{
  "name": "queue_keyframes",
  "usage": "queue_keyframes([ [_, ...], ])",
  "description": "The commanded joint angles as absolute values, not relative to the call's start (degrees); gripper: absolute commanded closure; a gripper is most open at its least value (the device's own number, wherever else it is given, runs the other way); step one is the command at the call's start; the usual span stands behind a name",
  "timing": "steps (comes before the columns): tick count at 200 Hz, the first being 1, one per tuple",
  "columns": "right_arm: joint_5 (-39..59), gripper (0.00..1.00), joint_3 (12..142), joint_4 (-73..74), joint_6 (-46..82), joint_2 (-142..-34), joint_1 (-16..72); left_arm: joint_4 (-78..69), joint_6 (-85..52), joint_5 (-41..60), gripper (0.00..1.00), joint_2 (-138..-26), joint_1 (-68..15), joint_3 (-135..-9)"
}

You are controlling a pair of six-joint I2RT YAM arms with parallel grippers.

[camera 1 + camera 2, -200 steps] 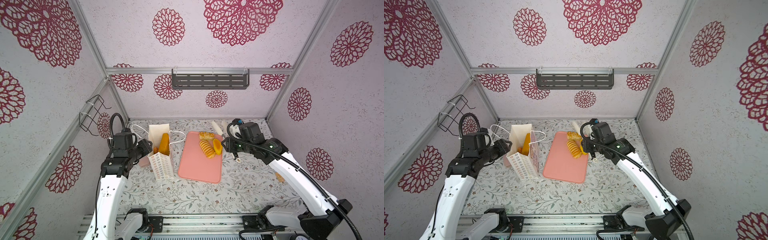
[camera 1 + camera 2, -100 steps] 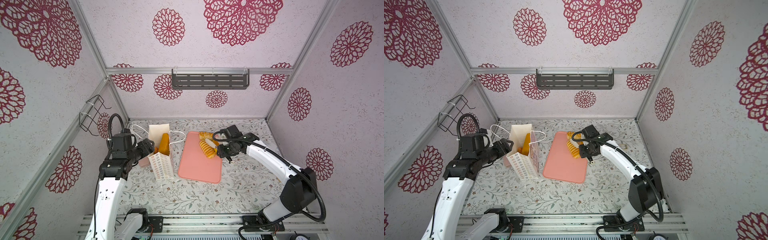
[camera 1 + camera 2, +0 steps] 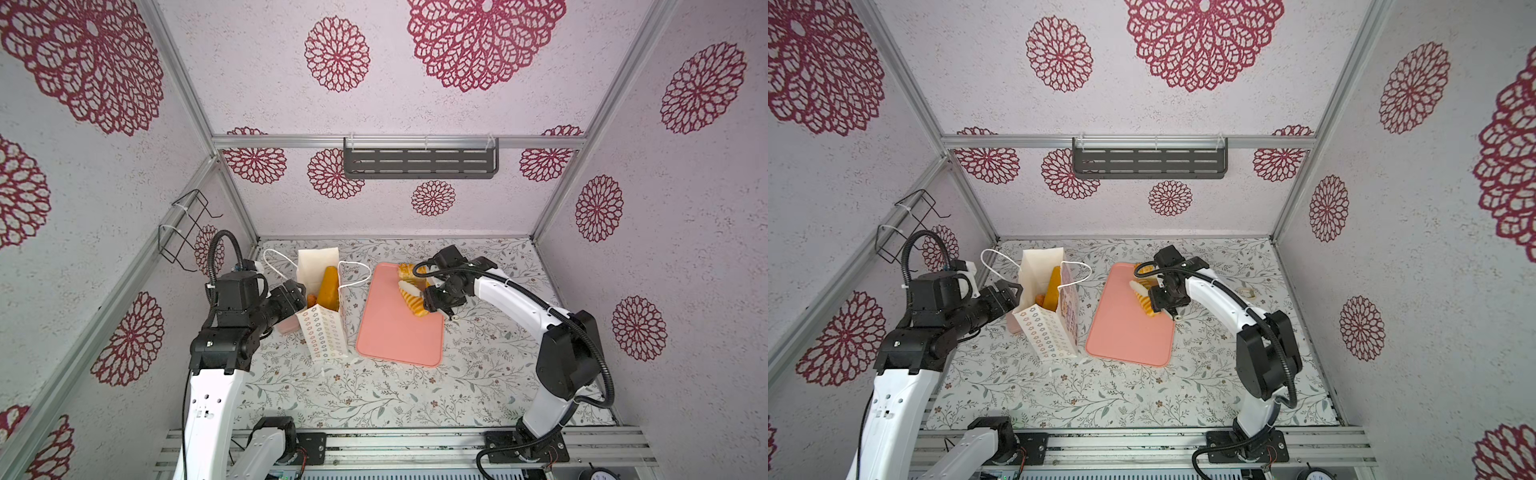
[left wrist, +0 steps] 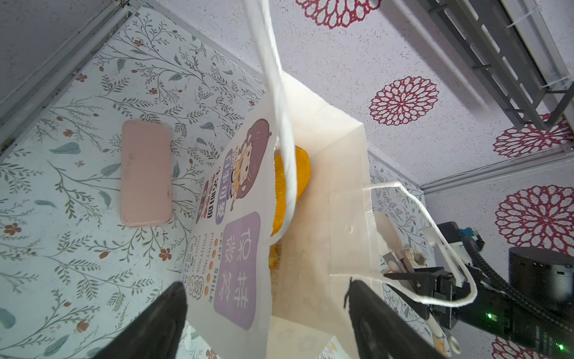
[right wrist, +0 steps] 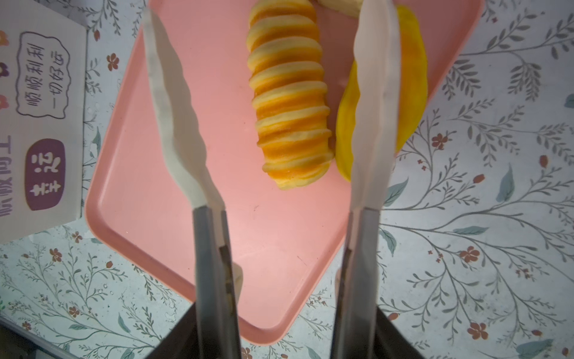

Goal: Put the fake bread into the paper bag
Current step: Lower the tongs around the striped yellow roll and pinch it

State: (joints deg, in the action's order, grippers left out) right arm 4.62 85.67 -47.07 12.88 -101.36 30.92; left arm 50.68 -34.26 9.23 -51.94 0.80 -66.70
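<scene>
The paper bag (image 3: 326,336) (image 3: 1052,332) stands open at the left of the table, with a long orange fake bread (image 3: 328,282) (image 4: 293,183) sticking up inside. My left gripper (image 3: 297,291) (image 4: 264,284) is open, its black fingers (image 4: 161,317) wide on either side of the bag's near end. On the pink tray (image 3: 395,340) (image 5: 264,236) lie a ridged loaf (image 3: 411,301) (image 5: 289,102), a yellow oval bread (image 5: 413,77) and a braided pastry (image 3: 407,271). My right gripper (image 3: 419,297) (image 5: 264,18) is open low over the tray, its white blades either side of the ridged loaf.
A small pink box (image 4: 146,174) (image 3: 286,326) lies on the table beside the bag, under my left arm. The bag's white cord handles (image 4: 279,93) hang loose. A wire rack (image 3: 187,232) is on the left wall and a grey shelf (image 3: 419,162) on the back wall.
My right arm has come down over the tray and its blades have spread around the ridged loaf. My left gripper's jaws have widened at the bag.
</scene>
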Motion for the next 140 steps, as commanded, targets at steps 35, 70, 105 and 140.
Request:
queue_keyframes([
  [35, 2.19, 0.36, 89.07, -50.08, 11.16, -103.33, 32.36, 50.0, -33.73, 8.34, 0.15, -51.41, 1.23, -66.37],
  [70, 1.43, 0.36, 89.98, -51.02, 11.16, -104.86, 32.87, 49.14, -33.83, 8.79, 0.15, -51.68, 1.36, -65.66],
  [105, 1.24, 0.35, 90.67, -51.58, 11.16, -106.46, 33.12, 48.96, -33.62, 8.88, 0.15, -51.35, 1.66, -65.17],
  [140, 1.04, 0.36, 91.77, -52.25, 11.14, -107.82, 33.45, 48.98, -33.54, 9.11, 0.15, -50.81, 1.97, -64.78],
])
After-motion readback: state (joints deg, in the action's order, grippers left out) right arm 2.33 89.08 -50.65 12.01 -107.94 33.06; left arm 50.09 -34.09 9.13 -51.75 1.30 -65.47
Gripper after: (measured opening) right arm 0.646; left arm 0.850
